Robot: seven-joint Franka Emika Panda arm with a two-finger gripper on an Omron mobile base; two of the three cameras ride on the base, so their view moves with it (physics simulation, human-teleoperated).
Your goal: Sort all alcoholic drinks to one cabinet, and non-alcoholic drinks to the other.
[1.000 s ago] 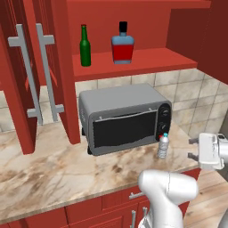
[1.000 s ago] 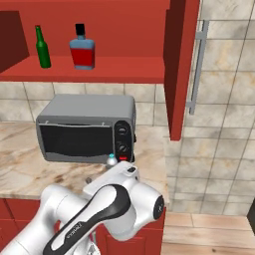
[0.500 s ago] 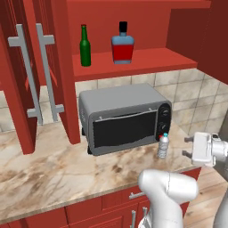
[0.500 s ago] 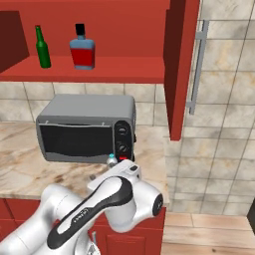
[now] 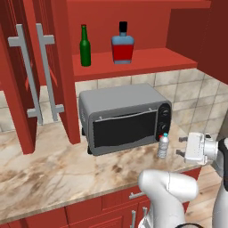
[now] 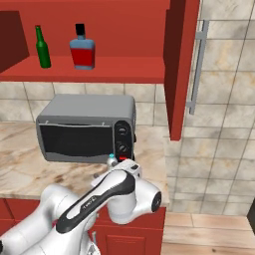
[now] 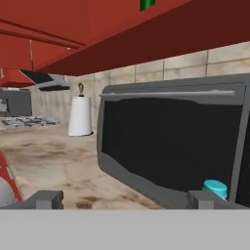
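gripper [image 5: 180,146] position is the recent change: over the last second you see it travel in from the right edge of the left base view to a spot just beside the water bottle [image 5: 163,145], level with it. treat this as the approach to a pick, not yet a grasp. note that the jaws stand fully apart and hold nothing; the fingers do not touch the bottle. in the hand view the bottle's cap shows beside one finger tip [image 7: 205,197], so it does not sit centred between them yet. behind the bottle, you find the toaster oven [image 5: 122,116] on the counter [image 5: 49,171]. farther up, the green bottle [image 5: 84,46] and the red-and-blue bottle [image 5: 122,43] already stand on the open cabinet's shelf [image 5: 151,60], unchanged. the water bottle belongs in the other cabinet [image 6: 182,64].
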